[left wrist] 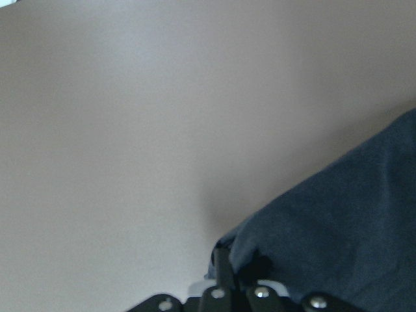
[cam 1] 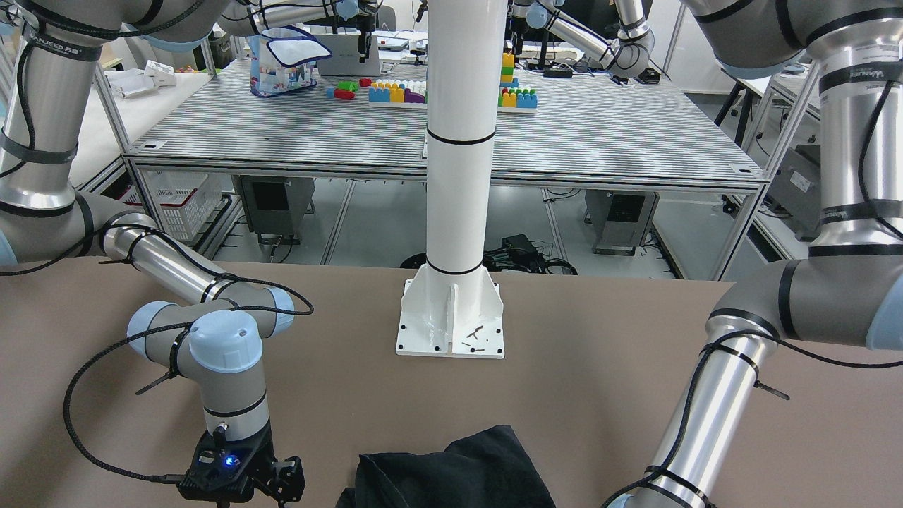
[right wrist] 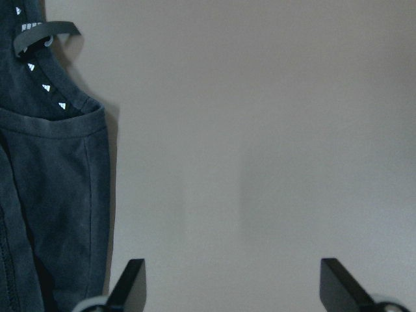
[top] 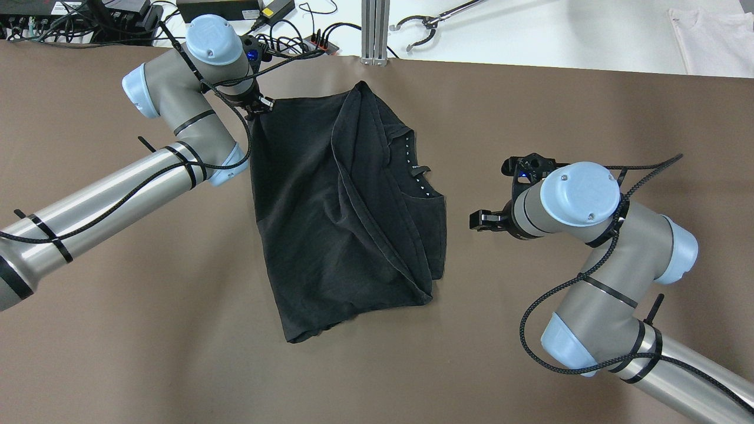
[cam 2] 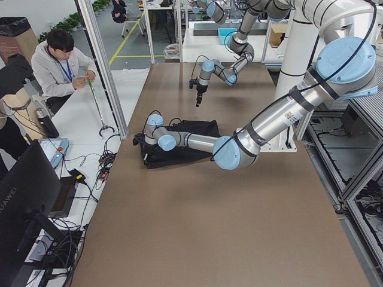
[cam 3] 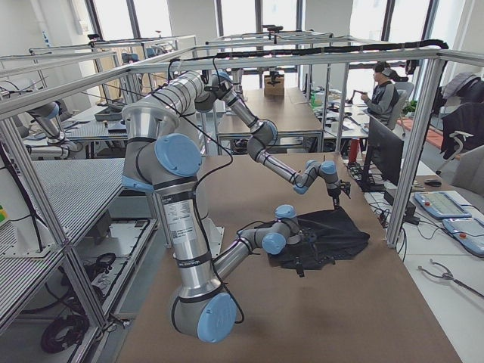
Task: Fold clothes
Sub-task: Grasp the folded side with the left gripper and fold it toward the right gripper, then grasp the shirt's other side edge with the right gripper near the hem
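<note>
The plain black soft-fabric garment (top: 341, 218) lies rumpled in the middle of the brown table (top: 118, 330), long creases running down it and its neckline turned toward the right arm. Left hand (top: 260, 109) is at the far corner, fingers pressed together, pinching the cloth. Right hand (top: 482, 219) hovers near the neckline edge, fingers spread wide, clear of the fabric.
</note>
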Motion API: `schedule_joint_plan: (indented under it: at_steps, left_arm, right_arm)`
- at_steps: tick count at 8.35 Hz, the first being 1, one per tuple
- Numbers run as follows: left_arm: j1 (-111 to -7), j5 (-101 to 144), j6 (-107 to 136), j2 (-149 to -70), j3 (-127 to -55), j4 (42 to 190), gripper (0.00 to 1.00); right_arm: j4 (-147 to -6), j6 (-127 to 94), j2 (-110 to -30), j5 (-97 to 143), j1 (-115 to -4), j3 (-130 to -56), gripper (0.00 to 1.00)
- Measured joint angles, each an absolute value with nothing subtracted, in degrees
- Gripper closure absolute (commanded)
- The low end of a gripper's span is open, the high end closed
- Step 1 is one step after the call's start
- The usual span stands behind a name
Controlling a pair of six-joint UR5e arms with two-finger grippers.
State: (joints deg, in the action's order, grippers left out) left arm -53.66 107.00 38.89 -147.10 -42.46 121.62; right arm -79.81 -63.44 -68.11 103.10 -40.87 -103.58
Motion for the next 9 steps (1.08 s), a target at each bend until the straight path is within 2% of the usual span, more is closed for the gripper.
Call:
schedule_joint_plan:
  at_steps: [4,9]
  left_arm:
    - [-57.7,110.3,31.8,-148.3,-40.1,123.1,0.0]
    - [-58.8,112.7,30.6,-143.2,-48.5,122.9,0.0]
  right_arm:
    - [-79.8,-66.4,-67.5,103.1,-39.8,-103.5,0.1]
    - [-79.2,-95.3,-64.3,97.2,-31.6,-103.1,0.13]
